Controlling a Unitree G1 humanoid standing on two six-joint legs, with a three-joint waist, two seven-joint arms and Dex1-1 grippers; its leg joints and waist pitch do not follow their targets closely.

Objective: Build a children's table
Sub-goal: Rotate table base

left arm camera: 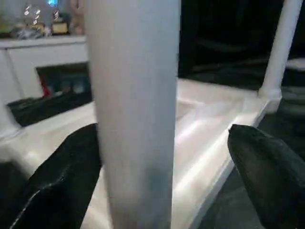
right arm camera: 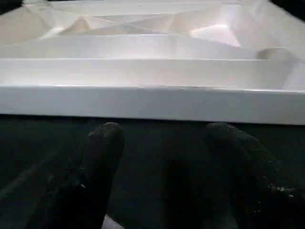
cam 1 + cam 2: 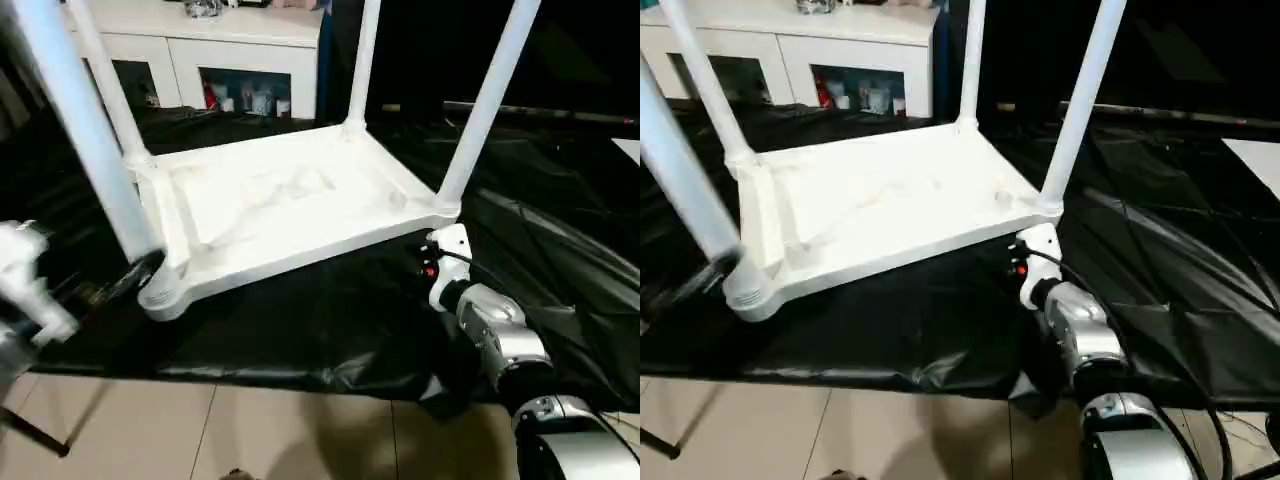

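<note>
The near-left leg [image 1: 133, 114] is seen right between the spread fingers [image 1: 62, 181] of the left gripper [image 1: 162, 191], contact hard to make out, while the right gripper [image 2: 167, 148] is held open, empty, just short of the upside-down tabletop [image 3: 280, 205] on the black sheet [image 3: 330, 330], leg tops cut off.

Spread left gripper [image 1: 162, 181] straddles a white leg [image 1: 136, 109] above the tabletop [image 1: 209, 138].

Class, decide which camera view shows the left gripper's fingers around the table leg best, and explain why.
The left wrist view: both black fingers flank the leg, open with gaps. The left eye view shows that leg with its top cut off; the right eye view catches its lower part.
</note>
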